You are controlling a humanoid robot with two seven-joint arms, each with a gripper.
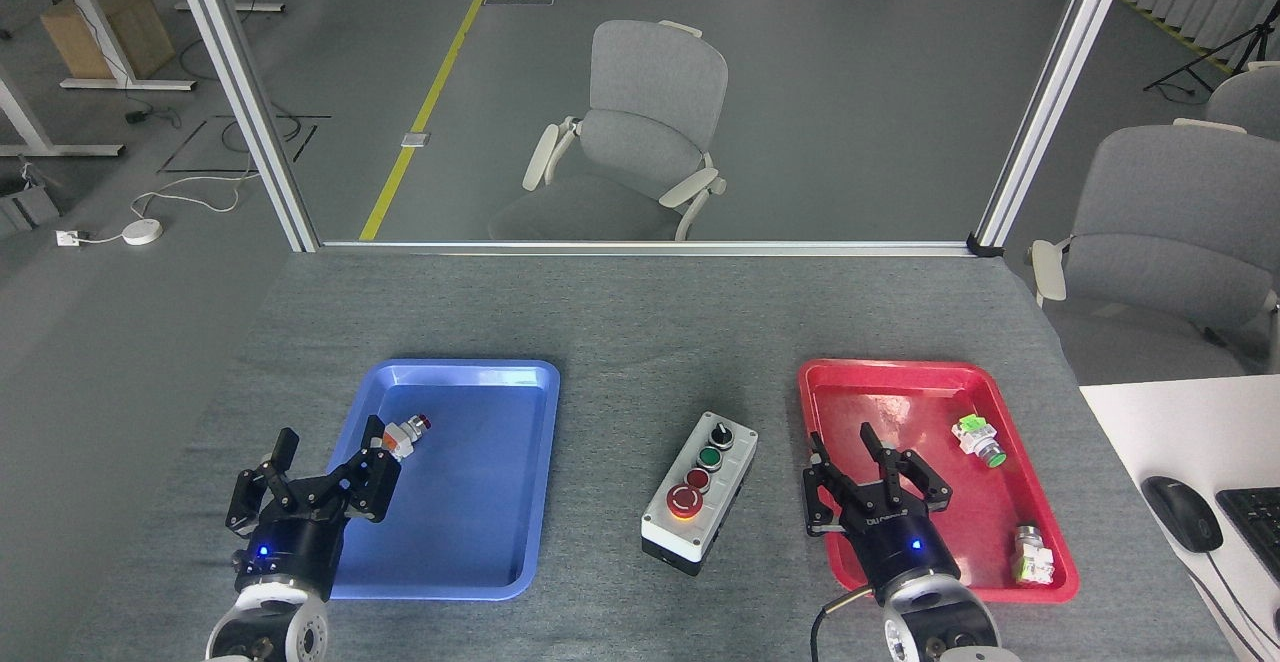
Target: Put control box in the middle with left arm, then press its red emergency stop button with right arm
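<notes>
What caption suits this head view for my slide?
Control box on grey cloth between blue tray and red tray, both grippers clear.

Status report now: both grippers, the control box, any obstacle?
Left gripper open, empty, over blue tray edge. Right gripper open, empty, over red tray. Control box between trays, untouched. Nothing blocking.
</notes>
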